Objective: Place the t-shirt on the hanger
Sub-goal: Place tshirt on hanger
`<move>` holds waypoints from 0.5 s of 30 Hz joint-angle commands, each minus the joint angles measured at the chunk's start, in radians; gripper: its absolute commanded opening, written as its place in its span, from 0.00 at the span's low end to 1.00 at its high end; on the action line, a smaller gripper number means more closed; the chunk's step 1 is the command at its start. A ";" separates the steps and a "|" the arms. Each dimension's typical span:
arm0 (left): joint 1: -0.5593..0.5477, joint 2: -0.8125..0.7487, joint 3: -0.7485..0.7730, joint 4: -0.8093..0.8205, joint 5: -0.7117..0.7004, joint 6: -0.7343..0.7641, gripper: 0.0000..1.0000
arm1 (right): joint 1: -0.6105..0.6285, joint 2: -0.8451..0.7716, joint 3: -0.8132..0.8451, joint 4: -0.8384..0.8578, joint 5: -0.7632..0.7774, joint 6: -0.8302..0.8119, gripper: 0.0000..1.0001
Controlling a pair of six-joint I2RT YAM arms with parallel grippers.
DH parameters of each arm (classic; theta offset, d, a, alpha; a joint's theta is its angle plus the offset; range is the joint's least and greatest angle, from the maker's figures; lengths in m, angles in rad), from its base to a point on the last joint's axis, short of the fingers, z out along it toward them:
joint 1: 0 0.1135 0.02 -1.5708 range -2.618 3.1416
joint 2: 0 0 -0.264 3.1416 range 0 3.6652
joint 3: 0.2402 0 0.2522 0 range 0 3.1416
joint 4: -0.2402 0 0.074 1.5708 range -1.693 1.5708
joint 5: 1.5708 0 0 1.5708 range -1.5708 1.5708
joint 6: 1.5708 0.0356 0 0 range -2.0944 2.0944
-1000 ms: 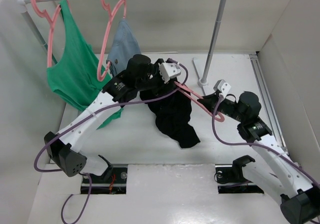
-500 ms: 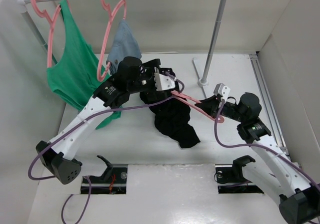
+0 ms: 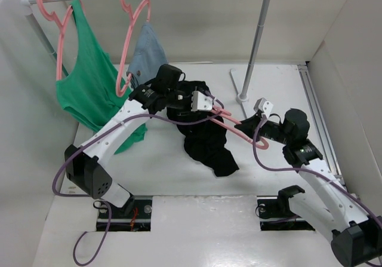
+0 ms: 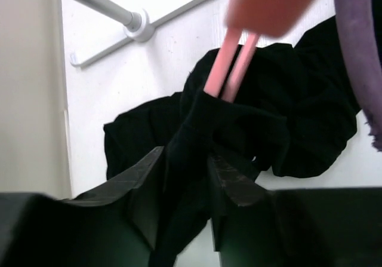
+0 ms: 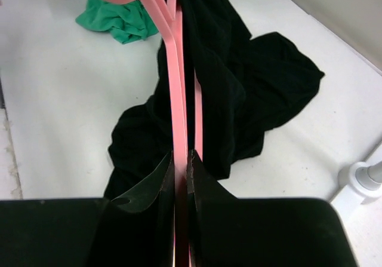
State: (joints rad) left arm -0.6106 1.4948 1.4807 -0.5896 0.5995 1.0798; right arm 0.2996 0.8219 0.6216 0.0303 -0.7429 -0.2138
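Observation:
The black t-shirt (image 3: 206,138) hangs from the pink hanger's end down to the table, with the hanger (image 3: 236,123) run into it. My left gripper (image 3: 190,95) is closing on a fold of the t-shirt (image 4: 185,159), and the hanger's two pink bars (image 4: 231,64) enter the cloth just past the jaws. My right gripper (image 3: 253,123) is shut on the hanger (image 5: 178,111), holding it out leftward. In the right wrist view the t-shirt (image 5: 239,94) drapes over the hanger's far end.
A metal rack (image 3: 256,34) stands at the back on a white base (image 3: 242,91). On its rail hang a green tank top (image 3: 86,82) and a blue-grey garment (image 3: 146,55), each on a pink hanger. White walls close in left and right.
My left gripper has shifted and turned over the t-shirt's upper part, closing on the cloth. The right gripper and hanger have stayed almost in place.

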 commanded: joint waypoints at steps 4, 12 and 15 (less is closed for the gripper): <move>-0.018 -0.022 -0.005 -0.044 0.057 0.035 0.27 | 0.003 0.017 0.067 0.117 -0.010 -0.001 0.00; -0.018 0.011 -0.066 0.027 -0.014 0.046 0.35 | 0.003 0.054 0.110 0.117 -0.042 -0.021 0.00; -0.018 0.042 -0.066 0.027 -0.014 0.002 0.00 | 0.003 0.063 0.110 0.117 -0.042 -0.021 0.00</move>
State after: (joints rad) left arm -0.6083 1.5028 1.4342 -0.5541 0.6022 1.0908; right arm 0.2985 0.8925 0.6437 0.0227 -0.7486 -0.2455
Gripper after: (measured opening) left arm 0.063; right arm 0.123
